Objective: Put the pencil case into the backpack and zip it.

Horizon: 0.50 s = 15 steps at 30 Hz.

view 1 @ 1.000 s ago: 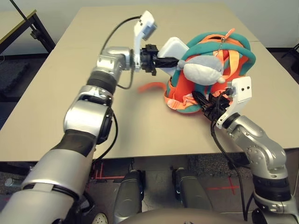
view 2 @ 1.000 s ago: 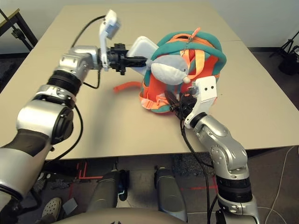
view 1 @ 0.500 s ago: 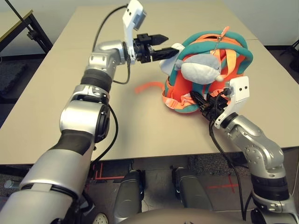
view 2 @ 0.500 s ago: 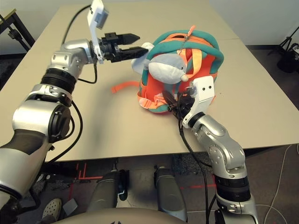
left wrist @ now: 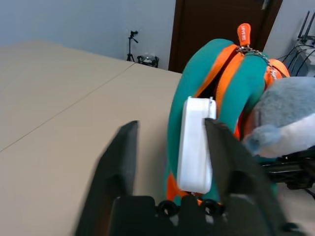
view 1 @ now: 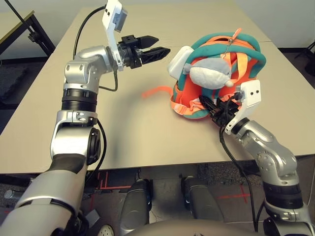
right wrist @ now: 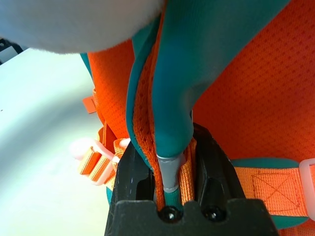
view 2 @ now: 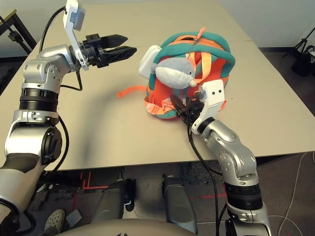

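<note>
On the right half of the tabletop point(view 1: 133, 137), the backpack point(view 1: 195, 89) rests, orange with teal trim, its grey-white plush pouch point(view 1: 210, 73) on the side toward the robot. The pencil case point(view 1: 179, 62) juts from the backpack's left side. From the head, it is mostly one broad white face; the left wrist view turns it edge-on, a narrow white slab between the orange edges of the open zip, partly inside the backpack. That same view brings out the dark gap above the case, and the orange zip pull point(left wrist: 244, 34) with a metal chain point(left wrist: 256, 51) beside it.

The left pincer point(view 1: 164, 44) hangs to the left of the case, apart from it and empty. Its two fingers look fairly close from the head, but the left wrist view shows a wide gap between them.

At the backpack's near side is the right pincer point(right wrist: 167, 137). The head views show its dark fingers against the fabric; the right wrist view gives the detail: they are drawn in on a fold of teal and orange material, with a grey sleeve point(right wrist: 169, 173) between them. A pale buckle point(right wrist: 309, 187) lies beside the grip, on orange webbing. One loose orange strap point(view 1: 157, 90) reaches left across the tabletop.
</note>
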### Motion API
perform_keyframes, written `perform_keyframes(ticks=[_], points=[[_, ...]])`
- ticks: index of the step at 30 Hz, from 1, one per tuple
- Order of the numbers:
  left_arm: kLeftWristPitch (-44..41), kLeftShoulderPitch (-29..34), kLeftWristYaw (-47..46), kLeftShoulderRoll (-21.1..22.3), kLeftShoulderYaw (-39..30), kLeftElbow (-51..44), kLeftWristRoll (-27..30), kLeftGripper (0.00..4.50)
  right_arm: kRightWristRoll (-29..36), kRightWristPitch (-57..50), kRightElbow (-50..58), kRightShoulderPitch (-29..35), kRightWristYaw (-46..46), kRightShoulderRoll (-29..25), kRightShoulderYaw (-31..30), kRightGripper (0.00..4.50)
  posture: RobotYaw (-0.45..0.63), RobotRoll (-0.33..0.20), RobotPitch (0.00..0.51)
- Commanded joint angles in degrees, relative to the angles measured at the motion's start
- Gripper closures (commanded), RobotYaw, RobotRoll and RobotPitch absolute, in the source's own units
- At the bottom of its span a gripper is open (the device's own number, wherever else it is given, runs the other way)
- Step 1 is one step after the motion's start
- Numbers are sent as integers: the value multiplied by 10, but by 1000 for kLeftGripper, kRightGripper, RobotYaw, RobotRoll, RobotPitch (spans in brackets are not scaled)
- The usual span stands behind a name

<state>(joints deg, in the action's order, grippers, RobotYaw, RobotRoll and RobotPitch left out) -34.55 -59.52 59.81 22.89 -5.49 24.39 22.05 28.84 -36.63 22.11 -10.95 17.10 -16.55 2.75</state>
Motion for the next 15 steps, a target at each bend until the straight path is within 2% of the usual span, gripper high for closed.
perform_keyframes(ticks=[1, 4, 10, 15], points=[[-18, 12, -9, -1, 8, -24, 11, 3386, -5, -19, -22, 4, 11, 0, -21, 3650, -112, 0, 139], [-21, 13, -13, -3, 14, -22, 11, 4500, -6, -19, -21, 4, 10, 1, -21, 3650, -116, 0, 138], [4, 6, -19, -28, 42, 18, -9, 4500, -7, -20, -19, 5, 7, 5, -21, 3650, -130, 0, 136], [42, -37, -33, -81, 63, 116, -30, 4500, -14, -11, -33, -6, 8, 2, -5, 3650, -133, 0, 137]])
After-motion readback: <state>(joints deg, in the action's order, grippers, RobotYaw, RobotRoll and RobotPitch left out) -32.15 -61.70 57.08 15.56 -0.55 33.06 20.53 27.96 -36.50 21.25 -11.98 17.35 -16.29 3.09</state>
